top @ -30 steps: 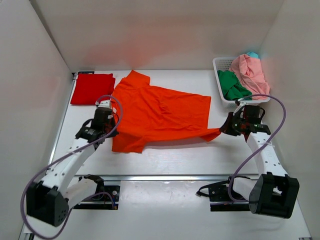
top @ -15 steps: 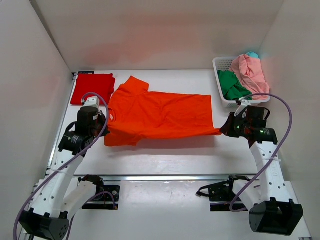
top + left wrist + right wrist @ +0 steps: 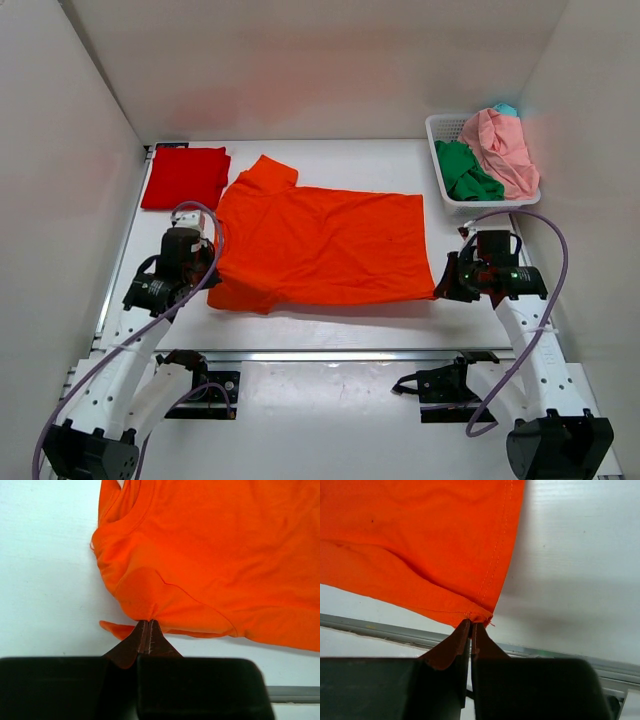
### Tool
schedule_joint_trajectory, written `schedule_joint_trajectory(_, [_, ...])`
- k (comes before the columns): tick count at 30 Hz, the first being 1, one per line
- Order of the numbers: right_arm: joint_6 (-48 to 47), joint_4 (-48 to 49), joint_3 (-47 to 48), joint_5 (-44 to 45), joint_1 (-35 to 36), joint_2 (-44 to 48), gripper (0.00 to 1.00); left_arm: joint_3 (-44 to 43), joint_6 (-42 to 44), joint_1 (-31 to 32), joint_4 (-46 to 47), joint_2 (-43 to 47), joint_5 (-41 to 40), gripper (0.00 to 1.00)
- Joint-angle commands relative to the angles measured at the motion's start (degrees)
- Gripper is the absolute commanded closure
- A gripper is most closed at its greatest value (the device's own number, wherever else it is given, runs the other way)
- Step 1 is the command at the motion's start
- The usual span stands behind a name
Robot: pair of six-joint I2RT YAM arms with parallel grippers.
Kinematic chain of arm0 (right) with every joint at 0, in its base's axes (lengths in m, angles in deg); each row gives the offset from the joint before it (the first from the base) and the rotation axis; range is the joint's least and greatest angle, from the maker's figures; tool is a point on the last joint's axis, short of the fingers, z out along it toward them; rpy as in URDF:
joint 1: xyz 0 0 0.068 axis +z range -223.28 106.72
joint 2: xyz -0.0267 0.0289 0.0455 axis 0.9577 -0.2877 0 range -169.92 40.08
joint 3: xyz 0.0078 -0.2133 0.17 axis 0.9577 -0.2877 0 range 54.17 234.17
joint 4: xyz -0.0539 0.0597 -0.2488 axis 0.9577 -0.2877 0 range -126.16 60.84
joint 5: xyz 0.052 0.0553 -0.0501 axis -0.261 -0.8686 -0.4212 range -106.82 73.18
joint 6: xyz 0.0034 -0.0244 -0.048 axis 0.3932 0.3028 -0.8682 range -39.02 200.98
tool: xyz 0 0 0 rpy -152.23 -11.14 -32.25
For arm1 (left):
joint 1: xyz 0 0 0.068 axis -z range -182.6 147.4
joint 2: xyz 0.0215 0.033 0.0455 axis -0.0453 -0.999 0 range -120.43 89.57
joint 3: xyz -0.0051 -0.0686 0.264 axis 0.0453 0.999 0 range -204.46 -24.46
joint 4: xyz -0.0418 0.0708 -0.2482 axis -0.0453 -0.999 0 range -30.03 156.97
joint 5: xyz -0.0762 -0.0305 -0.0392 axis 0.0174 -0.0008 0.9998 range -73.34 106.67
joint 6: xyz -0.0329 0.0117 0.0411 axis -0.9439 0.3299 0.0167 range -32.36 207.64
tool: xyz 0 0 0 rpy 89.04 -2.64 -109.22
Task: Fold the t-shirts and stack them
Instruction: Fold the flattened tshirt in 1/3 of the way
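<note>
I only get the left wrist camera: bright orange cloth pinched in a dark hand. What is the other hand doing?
Observer: The right hand is shut on a hemmed bottom corner of the same bright orange cloth t-shirt, which is spread out across the white table between the two arms.
Operator: Are there other shirts around?
Observer: Yes, a deeper red t-shirt lies folded at the far left corner.
Operator: Any more waiting?
Observer: A white lattice plastic basket at the far right holds a crumpled green shirt, a pale pink shirt and a teal shirt.
</note>
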Motion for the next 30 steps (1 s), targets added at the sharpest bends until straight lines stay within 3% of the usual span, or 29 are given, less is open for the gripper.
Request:
schedule_joint_trajectory(1, [1.84, -0.23, 0.44, 3.31, -0.47, -0.66, 1.0, 2.2, 0.12, -1.41, 4.63, -1.08, 0.76, 1.0])
schedule_joint_trajectory(8, [2.98, 1.17, 0.97, 1.47, -5.92, -6.2, 1.0, 2.74, -1.2, -4.22, 12.37, -7.4, 0.59, 1.0])
schedule_joint_trajectory(14, [7.56, 8.11, -0.34, 1.12, -3.19, -10.4, 0.99, -1.48, 0.37, -5.36, 14.83, -14.52, 1.56, 1.0])
schedule_joint_trajectory(30, [3.78, 16.11, 7.38, 1.02, -3.81, -27.64, 1.0, -6.14, 0.21, -7.82, 20.36, -26.12, 1.99, 1.0])
